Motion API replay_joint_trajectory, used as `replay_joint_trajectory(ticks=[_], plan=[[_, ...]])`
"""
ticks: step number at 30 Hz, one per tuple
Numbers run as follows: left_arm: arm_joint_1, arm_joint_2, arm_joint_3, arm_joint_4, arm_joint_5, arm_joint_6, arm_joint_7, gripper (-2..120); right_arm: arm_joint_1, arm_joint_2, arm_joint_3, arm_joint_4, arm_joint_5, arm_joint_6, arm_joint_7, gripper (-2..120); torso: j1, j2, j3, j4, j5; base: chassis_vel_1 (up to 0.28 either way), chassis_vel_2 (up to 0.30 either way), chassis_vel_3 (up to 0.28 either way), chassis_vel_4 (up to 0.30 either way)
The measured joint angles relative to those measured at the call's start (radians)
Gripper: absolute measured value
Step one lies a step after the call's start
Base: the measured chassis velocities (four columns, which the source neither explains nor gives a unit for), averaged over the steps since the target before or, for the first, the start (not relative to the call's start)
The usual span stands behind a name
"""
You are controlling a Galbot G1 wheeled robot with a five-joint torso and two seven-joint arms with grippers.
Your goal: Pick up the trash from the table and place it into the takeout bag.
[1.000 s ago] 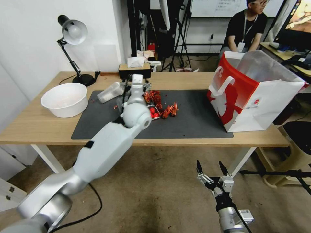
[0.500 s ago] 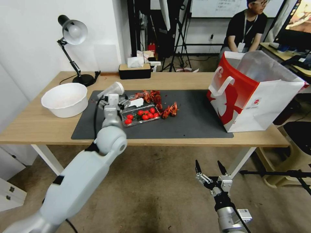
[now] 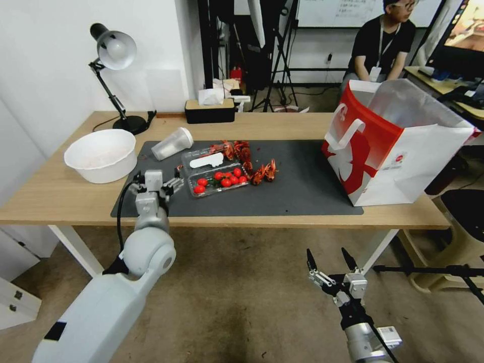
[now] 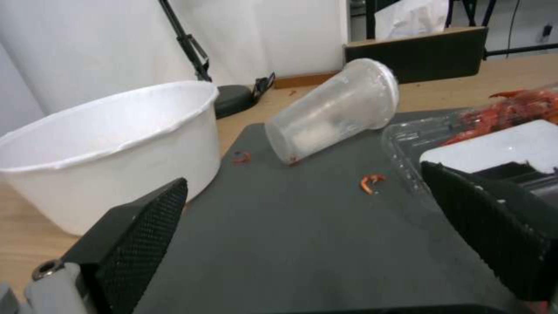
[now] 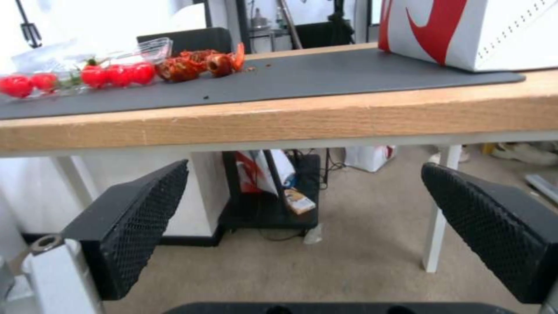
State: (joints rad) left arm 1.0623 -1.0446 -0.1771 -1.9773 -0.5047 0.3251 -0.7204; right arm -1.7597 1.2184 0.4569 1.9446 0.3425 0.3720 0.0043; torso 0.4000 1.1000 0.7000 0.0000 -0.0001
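Trash lies on the dark grey mat (image 3: 282, 189) in the middle of the long light-wood table (image 3: 55, 194). A clear plastic cup (image 3: 172, 143) rests on its side near the mat's 10 o'clock corner, with its lid end pointing away from the robot. Just beside it, toward 3 o'clock, sits a clear plastic tray (image 3: 217, 176) holding small red tomatoes (image 3: 222, 180) and a flat white piece. Red shell scraps (image 3: 254, 164) are piled at the tray's far side and right end. A big white round bowl (image 3: 101, 154) stands on the bare wood off the mat's left edge. The large white paper takeout bag with a red side (image 3: 398, 146) stands open at the mat's right end, well apart from the cup. The left gripper (image 3: 154, 185) hangs over the mat's near left part, claws spread wide with nothing between them, pointing toward the cup (image 4: 334, 113). The right gripper (image 3: 330, 264) waits low in front of the table edge, claws wide and holding nothing.
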Motion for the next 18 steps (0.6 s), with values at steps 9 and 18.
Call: replay_joint_trajectory(ticks=[9,18], plan=[[0.059,-0.004,-0.034,-0.024,0.009,-0.012,0.021,100,-0.016,-0.038,0.014,0.004,0.023,0.014,-0.021,100,0.000,0.000,0.000,0.0000,-0.0002,0.000,0.000,0.000,0.000],[0.122,0.002,-0.079,-0.059,0.007,-0.023,0.041,100,-0.013,-0.039,0.008,0.007,0.024,0.016,-0.023,100,0.000,0.000,0.000,0.0000,0.0001,0.000,0.000,0.000,0.000]])
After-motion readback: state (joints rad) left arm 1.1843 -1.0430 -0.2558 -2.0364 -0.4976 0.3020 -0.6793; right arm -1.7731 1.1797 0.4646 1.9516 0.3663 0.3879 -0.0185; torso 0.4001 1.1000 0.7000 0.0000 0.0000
